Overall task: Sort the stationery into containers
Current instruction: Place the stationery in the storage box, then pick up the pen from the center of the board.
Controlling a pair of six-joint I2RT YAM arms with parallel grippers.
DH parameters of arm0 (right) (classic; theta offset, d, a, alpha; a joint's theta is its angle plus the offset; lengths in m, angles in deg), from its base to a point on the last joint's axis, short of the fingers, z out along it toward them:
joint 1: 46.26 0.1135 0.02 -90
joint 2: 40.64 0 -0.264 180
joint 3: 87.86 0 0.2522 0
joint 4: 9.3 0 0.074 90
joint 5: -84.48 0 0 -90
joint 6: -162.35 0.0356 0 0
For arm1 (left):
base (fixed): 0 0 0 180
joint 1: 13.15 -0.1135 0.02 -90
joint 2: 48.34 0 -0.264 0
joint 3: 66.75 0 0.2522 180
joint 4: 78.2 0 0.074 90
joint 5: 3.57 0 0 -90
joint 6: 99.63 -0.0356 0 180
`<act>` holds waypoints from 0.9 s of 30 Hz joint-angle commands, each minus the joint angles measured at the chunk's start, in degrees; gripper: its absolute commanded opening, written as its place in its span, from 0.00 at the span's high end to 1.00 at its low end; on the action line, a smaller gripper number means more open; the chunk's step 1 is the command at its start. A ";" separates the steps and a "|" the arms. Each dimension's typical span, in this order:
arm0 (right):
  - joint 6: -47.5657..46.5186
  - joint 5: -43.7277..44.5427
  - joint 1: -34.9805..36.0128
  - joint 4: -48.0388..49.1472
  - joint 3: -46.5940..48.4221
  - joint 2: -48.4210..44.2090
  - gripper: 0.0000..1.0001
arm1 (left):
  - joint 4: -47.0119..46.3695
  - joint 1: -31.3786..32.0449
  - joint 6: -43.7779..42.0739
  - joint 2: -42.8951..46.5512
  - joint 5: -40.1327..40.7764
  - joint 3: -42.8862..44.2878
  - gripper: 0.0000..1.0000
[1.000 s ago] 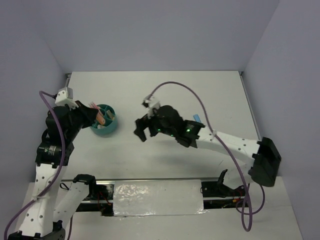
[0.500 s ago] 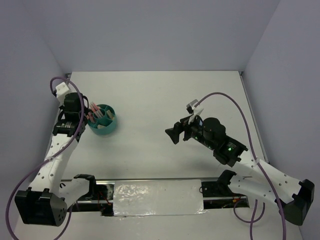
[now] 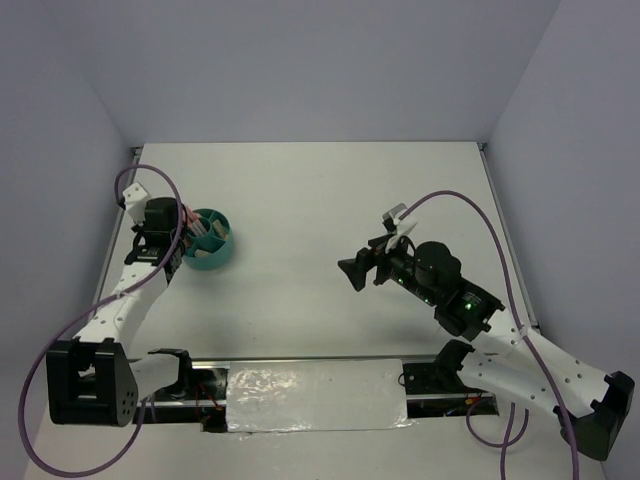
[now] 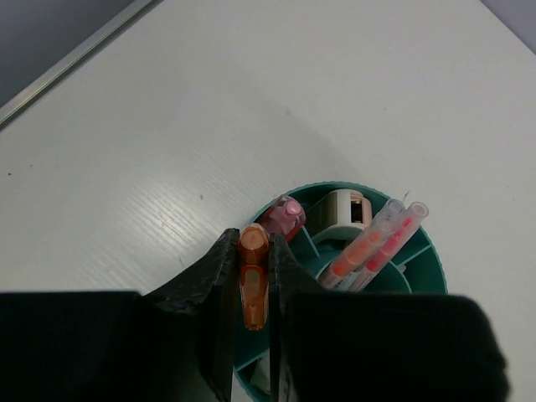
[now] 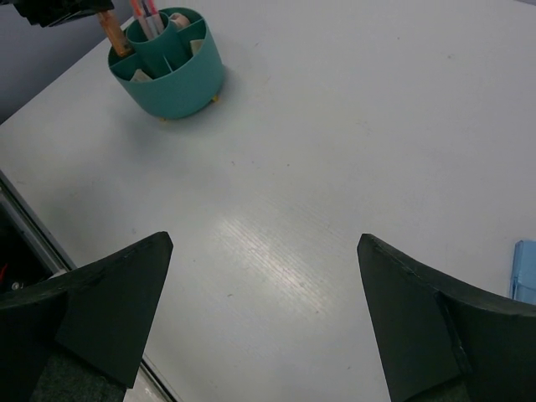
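Observation:
The round teal organiser (image 3: 210,256) stands at the left of the table, also in the left wrist view (image 4: 429,251) and the right wrist view (image 5: 176,79). My left gripper (image 4: 251,244) is shut on an orange pen (image 4: 253,280), held upright over the organiser's left compartment; in the top view it (image 3: 181,236) is at the organiser's left rim. Pink and orange pens (image 4: 378,243), a pink piece (image 4: 286,214) and a tan piece (image 4: 350,207) are inside. My right gripper (image 5: 264,241) is open and empty above bare table, right of centre (image 3: 353,271).
A blue eraser (image 5: 526,270) lies at the right edge of the right wrist view. Grey walls close the table at the back and sides. A metal rail (image 4: 75,59) runs along the table's left edge. The front edge has a foil strip (image 3: 315,396).
My left gripper has moved down at the organiser's left rim, holding the orange pen. My right gripper has drawn back to the right from the table's centre.

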 commanded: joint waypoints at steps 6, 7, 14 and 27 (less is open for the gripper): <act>-0.77 0.22 -0.50 1.64 0.16 0.69 0.00 | -5.75 -0.21 2.76 -0.60 -0.41 -1.24 0.48; -0.68 0.83 -0.58 1.47 0.34 1.73 0.00 | -5.39 -0.21 3.02 0.10 -0.32 -0.98 0.39; 1.86 1.99 -8.47 -3.71 6.30 14.82 0.00 | 11.29 -0.21 4.34 7.22 0.21 5.69 0.01; 1.87 -0.69 -29.94 -14.69 20.11 49.26 0.05 | 23.09 -0.03 -17.09 23.29 -25.81 7.56 0.01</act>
